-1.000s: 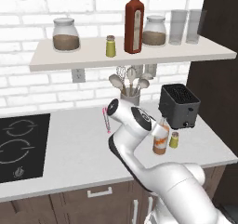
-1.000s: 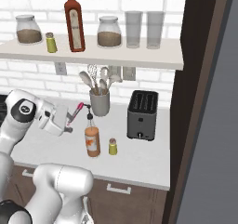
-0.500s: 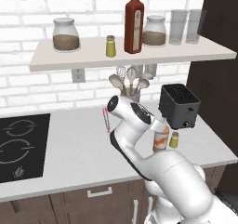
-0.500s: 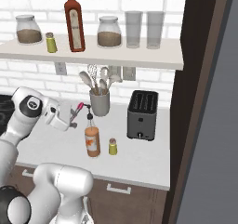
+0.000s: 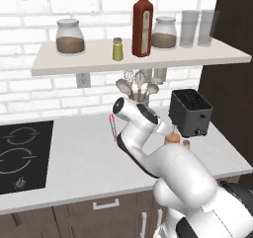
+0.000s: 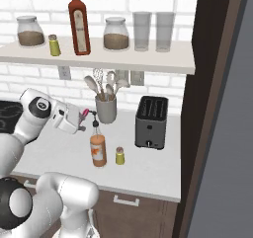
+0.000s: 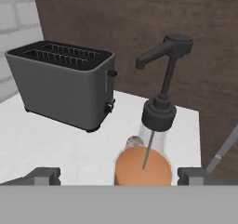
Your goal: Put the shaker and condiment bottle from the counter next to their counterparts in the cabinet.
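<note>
The condiment bottle (image 6: 98, 151) stood upright on the white counter (image 6: 148, 168), its dark spout (image 7: 163, 51) pointing sideways toward the toaster (image 7: 62, 82). The shaker (image 6: 120, 156) stood just beside it. The gripper (image 7: 118, 175) hung spread wide, the bottle still ahead of its fingers. Above, the shelf (image 6: 123, 59) on the brick wall carried jars and the red bottle (image 6: 79, 23).

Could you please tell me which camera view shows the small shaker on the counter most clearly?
The right base view: the shaker stands whole and unobstructed beside the condiment bottle. In the left base view only its cap shows past the arm, and in the hand view it is a pale sliver behind the bottle.
</note>
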Robot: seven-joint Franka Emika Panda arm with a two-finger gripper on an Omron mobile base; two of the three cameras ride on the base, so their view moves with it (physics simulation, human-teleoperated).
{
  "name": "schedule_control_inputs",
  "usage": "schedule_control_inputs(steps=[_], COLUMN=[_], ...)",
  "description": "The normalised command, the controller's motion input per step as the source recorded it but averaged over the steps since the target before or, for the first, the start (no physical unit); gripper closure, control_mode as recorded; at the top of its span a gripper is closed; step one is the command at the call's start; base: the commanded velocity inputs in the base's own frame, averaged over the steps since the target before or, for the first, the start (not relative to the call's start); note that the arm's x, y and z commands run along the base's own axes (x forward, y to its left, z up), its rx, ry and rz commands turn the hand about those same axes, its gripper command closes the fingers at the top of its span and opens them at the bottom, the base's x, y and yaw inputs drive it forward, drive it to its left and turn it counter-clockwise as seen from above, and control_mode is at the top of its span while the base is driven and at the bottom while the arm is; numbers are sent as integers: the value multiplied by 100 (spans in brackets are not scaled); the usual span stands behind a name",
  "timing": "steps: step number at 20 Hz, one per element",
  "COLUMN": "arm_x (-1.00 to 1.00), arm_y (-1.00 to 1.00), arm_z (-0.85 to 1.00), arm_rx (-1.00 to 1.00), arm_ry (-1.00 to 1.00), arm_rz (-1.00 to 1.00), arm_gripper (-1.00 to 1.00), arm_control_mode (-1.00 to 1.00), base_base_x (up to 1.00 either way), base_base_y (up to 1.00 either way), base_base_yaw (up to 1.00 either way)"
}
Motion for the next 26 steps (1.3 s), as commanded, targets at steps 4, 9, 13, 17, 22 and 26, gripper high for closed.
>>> schedule_control_inputs(steps=[4,9,13,17,22,26], arm_x=[12,5,2,0,0,0], arm_y=[0,0,-7,-16,-22,-19], arm_z=[-13,-18,-17,-18,-15,-11], arm_rx=[0,0,0,0,0,0], arm_ry=[0,0,0,0,0,0], arm_rz=[0,0,0,0,0,0], arm_gripper=[-100,-100,-100,-100,-100,-100], arm_control_mode=[-100,-100,-100,-100,-100,-100], base_base_x=[0,0,0,0,0,0], base_base_y=[0,0,0,0,0,0], base_base_yaw=[0,0,0,0,0,0])
